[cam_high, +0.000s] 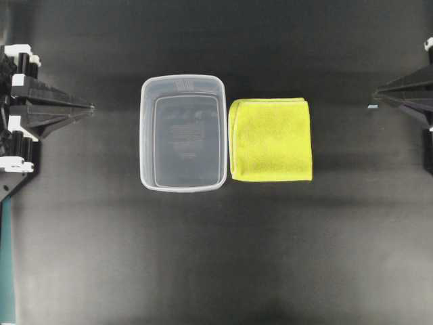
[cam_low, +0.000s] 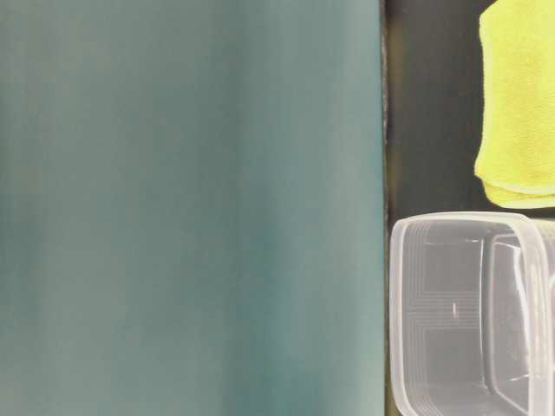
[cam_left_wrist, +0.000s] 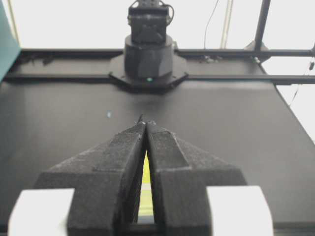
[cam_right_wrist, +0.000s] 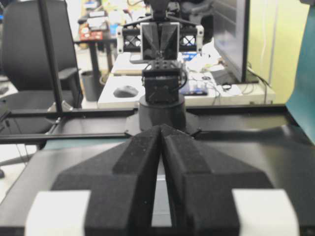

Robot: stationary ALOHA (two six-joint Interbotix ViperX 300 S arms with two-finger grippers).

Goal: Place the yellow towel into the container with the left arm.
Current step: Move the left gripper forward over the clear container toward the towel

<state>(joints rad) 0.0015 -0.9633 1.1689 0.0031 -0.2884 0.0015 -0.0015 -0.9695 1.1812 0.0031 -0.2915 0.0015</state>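
The yellow towel (cam_high: 270,140) lies folded square on the black table, right beside the clear container (cam_high: 143,135), which is empty. Both also show in the table-level view, the towel (cam_low: 520,104) at the top right and the container (cam_low: 460,218) at the bottom right. My left gripper (cam_high: 90,107) is shut and empty at the left edge, well apart from the container. In the left wrist view its tips (cam_left_wrist: 146,123) meet, and a sliver of the towel (cam_left_wrist: 145,172) shows through the gap behind them. My right gripper (cam_high: 376,95) is shut and empty at the right edge; its tips (cam_right_wrist: 161,127) meet in the right wrist view.
A teal panel (cam_low: 191,208) fills most of the table-level view and shows at the overhead view's lower left (cam_high: 5,271). The opposite arm's base (cam_left_wrist: 149,49) stands at the table's far side. A desk with clutter (cam_right_wrist: 197,83) lies beyond the table.
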